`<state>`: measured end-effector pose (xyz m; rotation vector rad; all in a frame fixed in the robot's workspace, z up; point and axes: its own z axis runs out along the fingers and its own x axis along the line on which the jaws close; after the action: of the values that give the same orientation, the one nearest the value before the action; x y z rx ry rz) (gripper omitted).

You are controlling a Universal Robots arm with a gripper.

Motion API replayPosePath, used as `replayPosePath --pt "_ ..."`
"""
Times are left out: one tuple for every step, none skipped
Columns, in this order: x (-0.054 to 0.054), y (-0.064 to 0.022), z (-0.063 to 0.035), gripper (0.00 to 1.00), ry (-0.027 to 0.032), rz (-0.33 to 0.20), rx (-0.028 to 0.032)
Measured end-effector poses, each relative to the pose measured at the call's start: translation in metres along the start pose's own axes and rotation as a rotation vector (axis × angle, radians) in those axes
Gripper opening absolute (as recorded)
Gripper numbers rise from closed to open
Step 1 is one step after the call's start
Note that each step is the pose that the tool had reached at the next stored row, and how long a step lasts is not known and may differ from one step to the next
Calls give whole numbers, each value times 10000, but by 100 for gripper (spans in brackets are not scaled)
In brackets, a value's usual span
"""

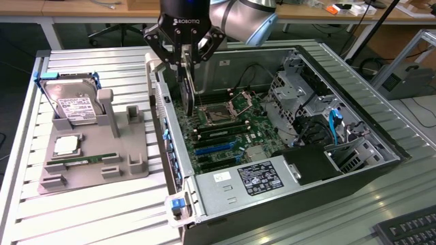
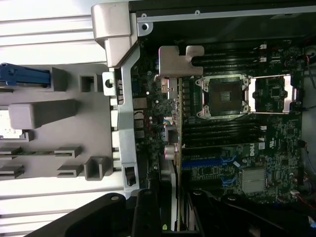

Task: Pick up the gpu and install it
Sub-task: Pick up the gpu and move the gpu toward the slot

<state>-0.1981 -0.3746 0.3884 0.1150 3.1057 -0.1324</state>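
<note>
Pincer (image 1: 184, 60) closed on the gpu (image 1: 190, 97), which was held edge-on over the open computer case (image 1: 307, 204).
The card hung upright above the motherboard (image 1: 235, 135), near the case wall on the exterior view's left. Its lower edge blended into dark board parts, so slot contact could not be judged. From the wrist, the silvery end bracket (image 2: 180, 61) showed plainly and the card body as a thin line.

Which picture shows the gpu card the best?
The wrist view: the gpu shows its silvery bracket and long thin edge above the motherboard. The exterior view shows it as a dark sliver clamped in the tool.
</note>
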Motion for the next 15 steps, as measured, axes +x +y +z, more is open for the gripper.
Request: replayPosePath --pt "-1 1 6 27 0 0 -1" --pt "-2 1 12 27 -1 0 0" --pt "-3 2 20 27 0 0 0" --pt "-5 3 29 27 -1 0 0" --pt "-6 3 36 27 0 0 1" --pt "-7 4 44 27 0 0 1" --pt "-8 5 50 27 -1 0 1" --pt "-9 6 59 27 0 0 1" --pt "-9 6 66 27 -1 0 2" --pt "-9 7 75 27 -1 0 3" --pt "-9 8 82 27 -1 0 3" --pt "-9 8 91 27 -1 0 3" --pt "-9 9 97 27 -1 0 2" --pt "-9 10 108 27 -1 -1 3" --pt "-8 10 115 27 0 0 3"
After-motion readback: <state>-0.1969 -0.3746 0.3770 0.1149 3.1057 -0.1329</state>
